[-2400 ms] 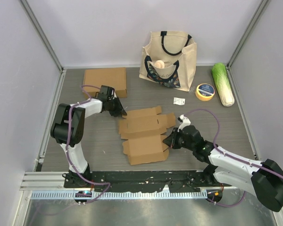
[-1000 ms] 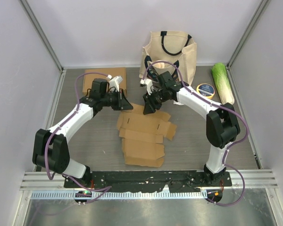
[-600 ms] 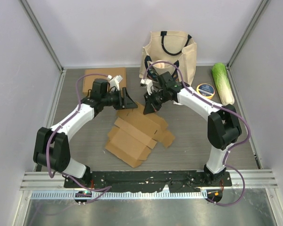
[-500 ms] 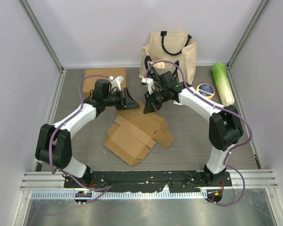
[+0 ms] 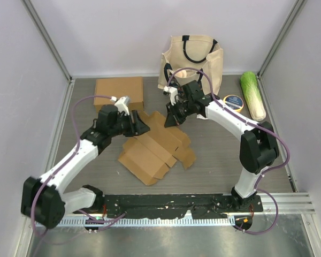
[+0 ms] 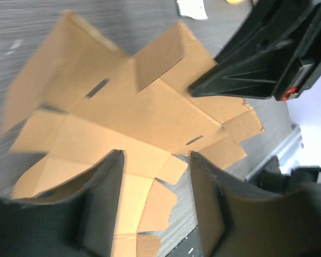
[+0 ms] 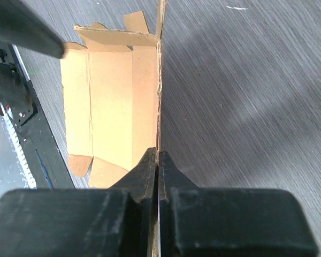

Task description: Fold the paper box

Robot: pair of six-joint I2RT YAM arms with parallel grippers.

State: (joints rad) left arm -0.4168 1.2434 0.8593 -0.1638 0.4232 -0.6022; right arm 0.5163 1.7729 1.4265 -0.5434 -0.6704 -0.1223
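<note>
The paper box is a flat, unfolded brown cardboard sheet lying askew in the middle of the table. My right gripper is at the sheet's far edge, shut on a flap that it holds on edge; in the right wrist view the jaws pinch the thin cardboard edge. My left gripper is open and empty, hovering above the sheet's far left part. In the left wrist view its fingers frame the cardboard below, with the right gripper's black body at the upper right.
A folded cardboard box lies at the back left. A tote bag stands at the back, with a yellow tape roll and a cabbage to its right. A small white paper slip lies beyond the sheet.
The sheet has swung askew, its near end going left. My left gripper has risen above the sheet's far left part. My right gripper stays shut on the far flap.
</note>
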